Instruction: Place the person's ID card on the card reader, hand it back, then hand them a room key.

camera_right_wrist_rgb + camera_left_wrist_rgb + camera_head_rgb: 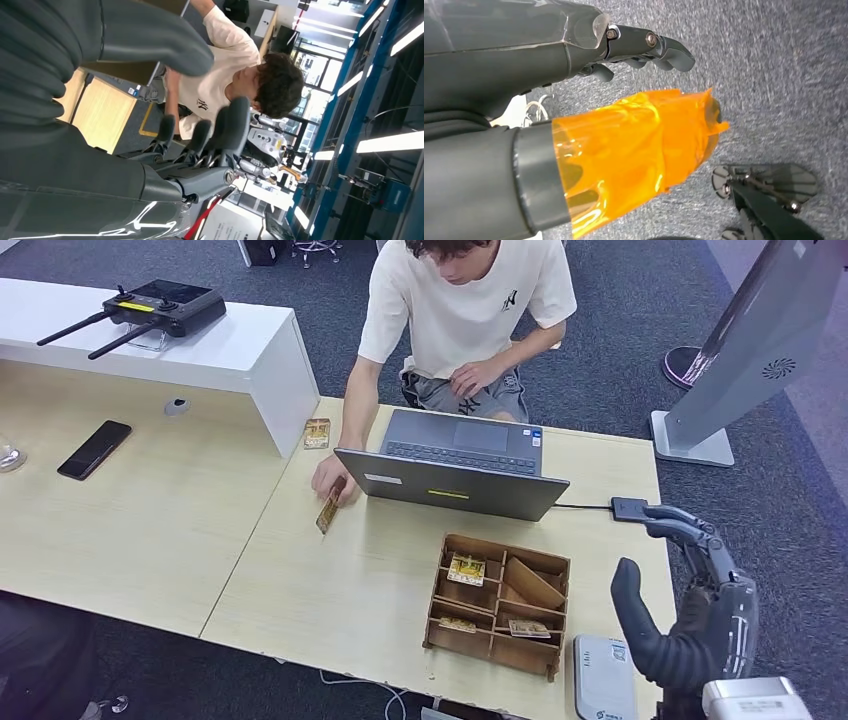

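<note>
The person's hand [333, 478] holds the ID card [329, 510] tilted on edge against the pale wood table [300, 580], just left of the grey laptop [455, 475], its long axis running diagonally from the hand towards the near edge; the robot's right hand [690, 610] is raised at the table's right end, dark fingers apart and holding nothing, beside the white card reader [604, 678]; a brown slotted wooden tray [500, 605] holds small cards; the left hand [639, 47] hangs over grey carpet, fingers loosely curled, empty, its thumb wrapped in glossy orange film.
</note>
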